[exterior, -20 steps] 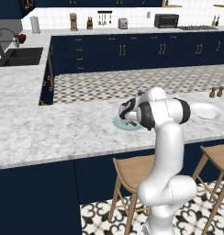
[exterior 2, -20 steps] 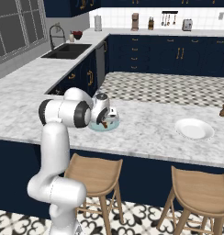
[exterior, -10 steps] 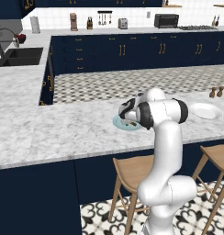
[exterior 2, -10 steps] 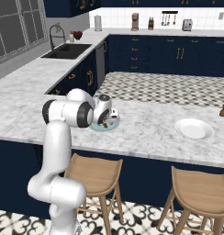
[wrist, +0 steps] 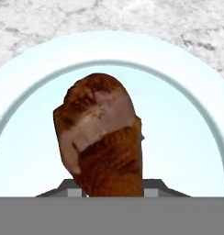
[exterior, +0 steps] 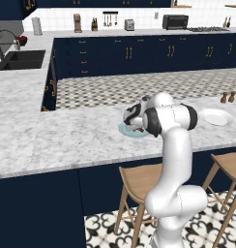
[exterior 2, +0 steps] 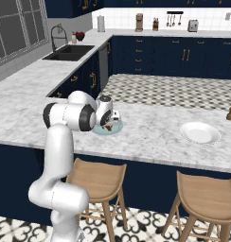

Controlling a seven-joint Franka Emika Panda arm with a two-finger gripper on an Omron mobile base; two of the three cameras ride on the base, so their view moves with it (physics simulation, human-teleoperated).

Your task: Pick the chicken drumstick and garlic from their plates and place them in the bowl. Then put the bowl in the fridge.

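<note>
The reddish-brown chicken drumstick (wrist: 102, 133) stands close in front of the hand camera, over the light blue plate (wrist: 187, 114). Its narrow end runs down between my two dark fingertips. My gripper (wrist: 111, 190) is open around the chicken drumstick, low over the light blue plate (exterior: 124, 131) on the marble island. From the right, the gripper (exterior 2: 111, 124) points down at the plate (exterior 2: 118, 129), with the drumstick (exterior 2: 108, 126) under it. The white plate (exterior: 215, 116) (exterior 2: 200, 133) lies bare further right. The garlic, the black bowl and the fridge are out of view.
Two small brown shakers (exterior: 227, 97) stand at the island's far right edge. Wooden stools (exterior 2: 96, 177) sit under the near edge. A sink (exterior: 23, 59) is set in the left counter, and navy cabinets line the back wall.
The hand has sunk slightly toward the light blue plate; the arm has otherwise barely moved.
</note>
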